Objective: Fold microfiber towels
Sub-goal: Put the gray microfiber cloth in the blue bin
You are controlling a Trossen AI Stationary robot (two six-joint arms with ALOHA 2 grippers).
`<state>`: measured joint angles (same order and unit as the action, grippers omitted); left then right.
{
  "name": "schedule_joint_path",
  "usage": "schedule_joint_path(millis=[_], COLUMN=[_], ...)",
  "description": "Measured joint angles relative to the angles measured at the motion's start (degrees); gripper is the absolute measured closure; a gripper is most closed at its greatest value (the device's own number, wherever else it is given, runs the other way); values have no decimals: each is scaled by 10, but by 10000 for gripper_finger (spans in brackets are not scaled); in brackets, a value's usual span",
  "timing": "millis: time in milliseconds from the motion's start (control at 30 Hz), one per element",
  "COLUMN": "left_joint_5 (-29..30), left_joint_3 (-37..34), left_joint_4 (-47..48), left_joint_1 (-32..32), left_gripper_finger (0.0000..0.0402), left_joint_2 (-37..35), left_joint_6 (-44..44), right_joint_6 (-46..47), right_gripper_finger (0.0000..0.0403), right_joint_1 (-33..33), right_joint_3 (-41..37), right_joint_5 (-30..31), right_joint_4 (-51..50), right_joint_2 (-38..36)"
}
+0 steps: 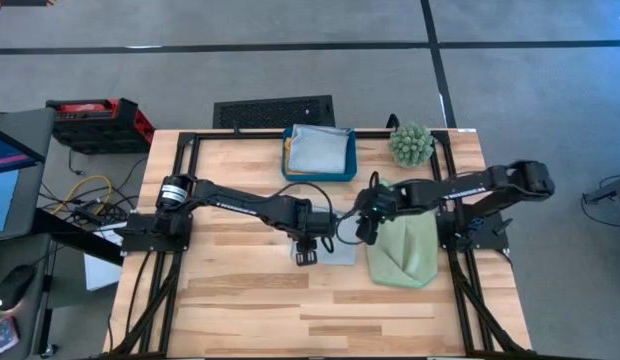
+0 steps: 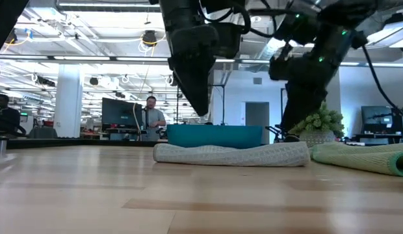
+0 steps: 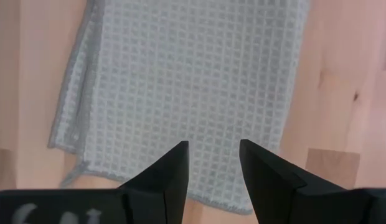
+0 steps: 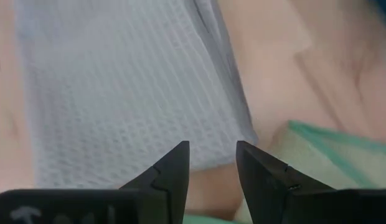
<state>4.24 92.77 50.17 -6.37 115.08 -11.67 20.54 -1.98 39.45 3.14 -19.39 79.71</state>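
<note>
Waffle-weave grey cloth, the folded grey towel, lies flat at table centre, under both grippers; the risk I judge nearest is at its front edge, where the left gripper hovers with fingers a little apart and nothing between them; a low or off-line descent could drag that edge along the wood and undo the fold, since the fabric looks light and slides easily. The second risk sits at about three o'clock of it: the green towel lies loosely heaped, its near edge just beside the grey one; the right gripper, also parted and empty, hangs over the gap between the two, so a pinch there might catch both cloths at once, or pull the green one across the grey. A third, lesser one: the two wrists are close together over one small cloth, and a careless crossing could bump them.

Pose: the left arm reaches from nine o'clock, long and low, wrist bent down; the right arm comes from three o'clock, elbow folded, fingers angled down toward the grey towel's right edge.

Farther off, at twelve o'clock, the tray holds another pale towel; the plant stands at one o'clock.
</note>
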Motion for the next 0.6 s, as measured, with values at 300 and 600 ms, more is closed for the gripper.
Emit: schedule_joint_path(millis=[300, 600], left_joint_5=[1, 1], left_joint_3=[0, 0], left_joint_4=[9, 34], left_joint_1=[1, 1], left_gripper_finger=[265, 265], left_joint_2=[0, 0], left_joint_6=[-11, -16], right_joint_6=[-69, -115], right_gripper_finger=[249, 249], right_joint_1=[-62, -83], right_joint_3=[38, 68], right_joint_5=[-46, -100], right_joint_4=[-7, -15], right_joint_2=[75, 125])
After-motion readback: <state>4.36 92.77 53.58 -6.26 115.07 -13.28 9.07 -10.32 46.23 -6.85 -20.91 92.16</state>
